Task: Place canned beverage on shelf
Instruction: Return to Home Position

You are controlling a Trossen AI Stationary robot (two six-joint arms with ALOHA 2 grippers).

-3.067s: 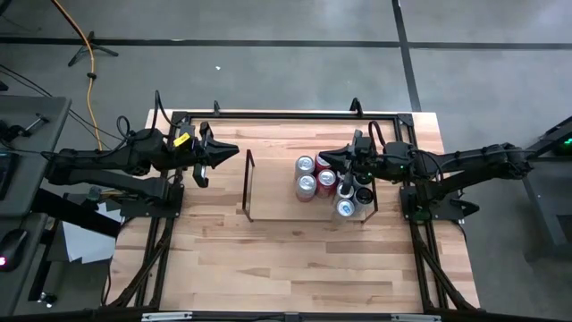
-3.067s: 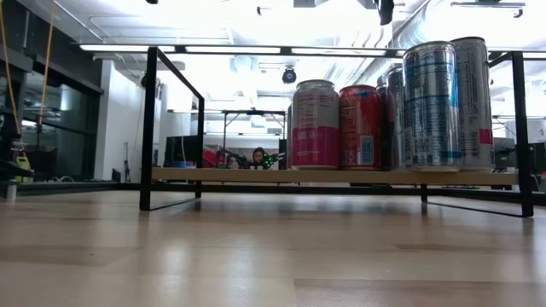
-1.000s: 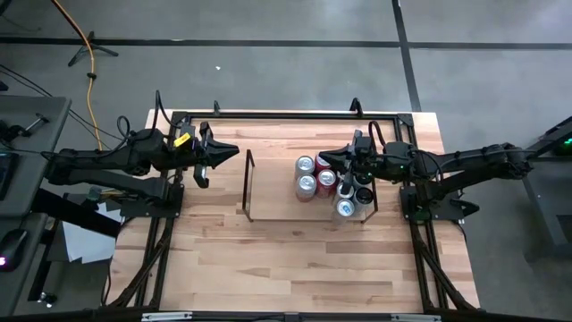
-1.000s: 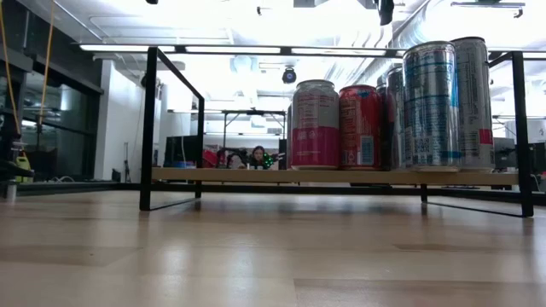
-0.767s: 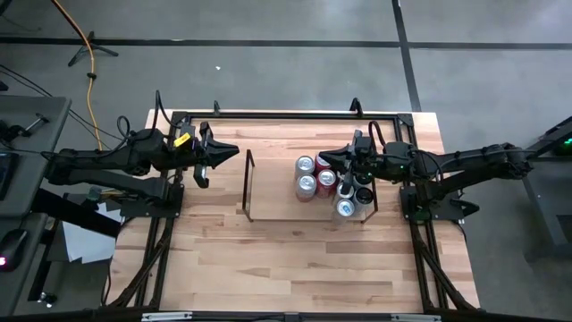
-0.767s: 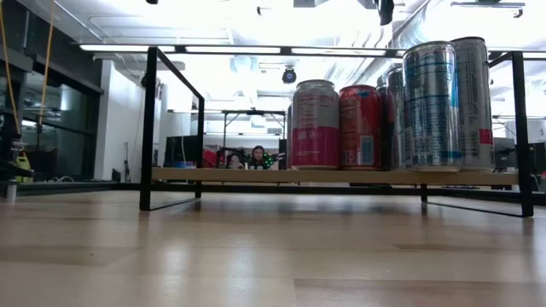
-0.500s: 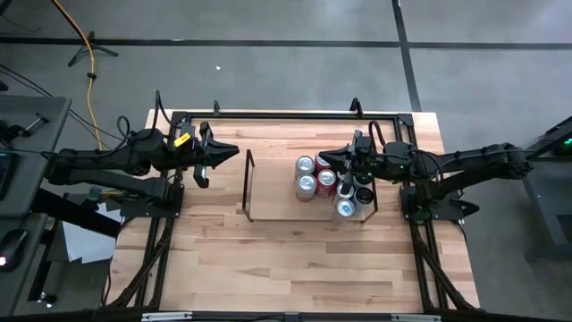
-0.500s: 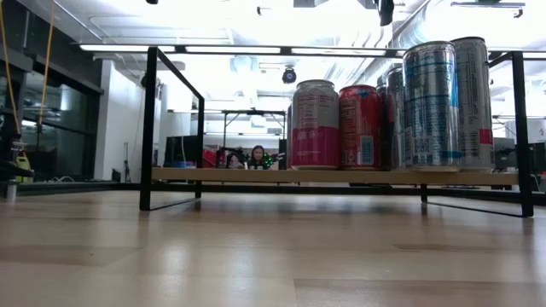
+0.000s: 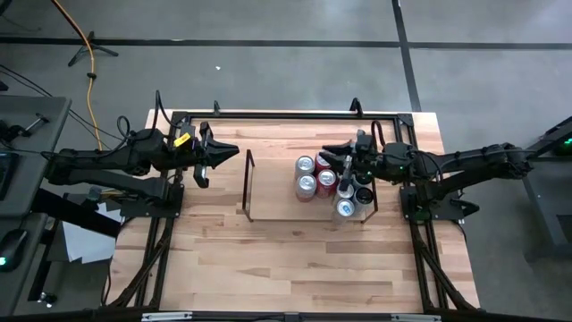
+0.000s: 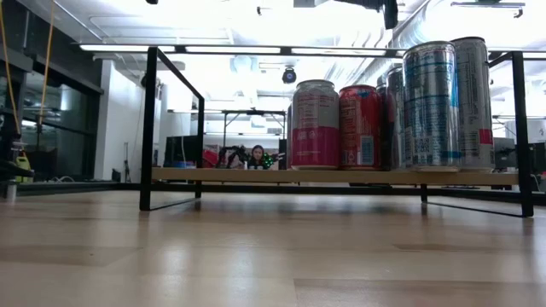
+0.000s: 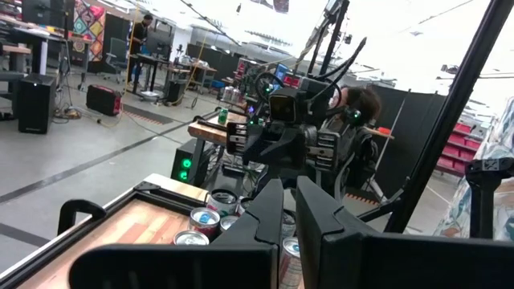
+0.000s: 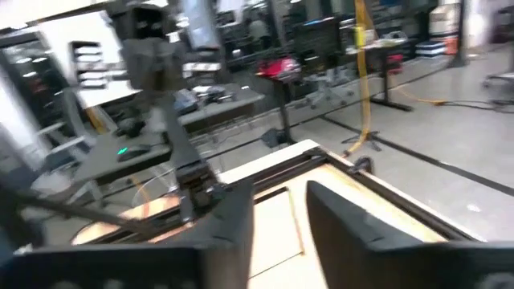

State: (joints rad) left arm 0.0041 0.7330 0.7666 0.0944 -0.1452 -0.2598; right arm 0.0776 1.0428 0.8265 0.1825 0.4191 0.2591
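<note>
Finding right gripper [image 9: 335,159] spread, empty over shelf's [image 9: 248,183] right end, left gripper [image 9: 228,153] near desk's [image 9: 268,259] left edge; judging cans [image 9: 307,184] heavy, slick, dentable; clasp mid-wall.

Even overhead light fills the high view; the pale wooden desk [image 9: 295,250] is bright, with only faint, soft shadows. In the low view, ceiling light strips [image 10: 256,49] glare white and the near desk surface gleams with their reflection. In the left wrist view, the left claw [image 11: 289,193] is a dark silhouette against the cans and the desk.
</note>
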